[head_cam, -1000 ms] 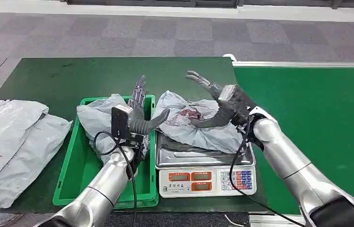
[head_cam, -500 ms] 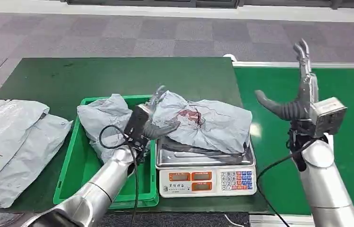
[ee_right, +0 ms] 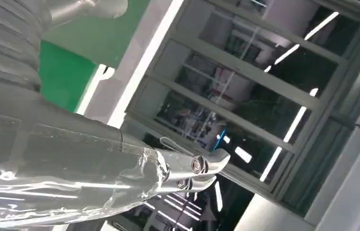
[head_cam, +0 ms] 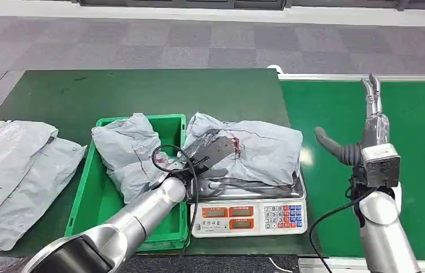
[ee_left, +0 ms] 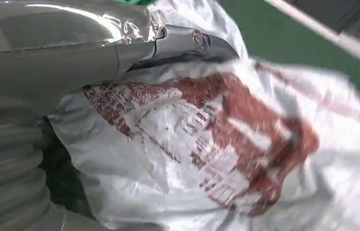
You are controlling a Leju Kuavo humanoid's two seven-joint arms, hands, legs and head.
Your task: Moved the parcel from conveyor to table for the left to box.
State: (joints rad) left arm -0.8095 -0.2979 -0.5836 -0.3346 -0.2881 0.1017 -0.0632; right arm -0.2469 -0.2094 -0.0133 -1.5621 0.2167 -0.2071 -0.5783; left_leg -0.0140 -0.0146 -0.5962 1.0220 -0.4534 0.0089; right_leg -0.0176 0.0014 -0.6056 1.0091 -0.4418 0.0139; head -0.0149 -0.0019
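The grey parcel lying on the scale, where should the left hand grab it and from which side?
Probably the bunched edge of the grey parcel nearest the green bin, coming from the bin side where the left hand already is. The soft bag wrinkles there, giving folds to pinch; the scale pan blocks reaching under.

Your left arm reaches forward and to the right, its left hand [head_cam: 213, 154] pressed palm-down with fingers laid flat. Your right arm stands upright, the right hand [head_cam: 363, 133] raised, fingers pointing up and apart, thumb stuck out leftward, holding nothing.
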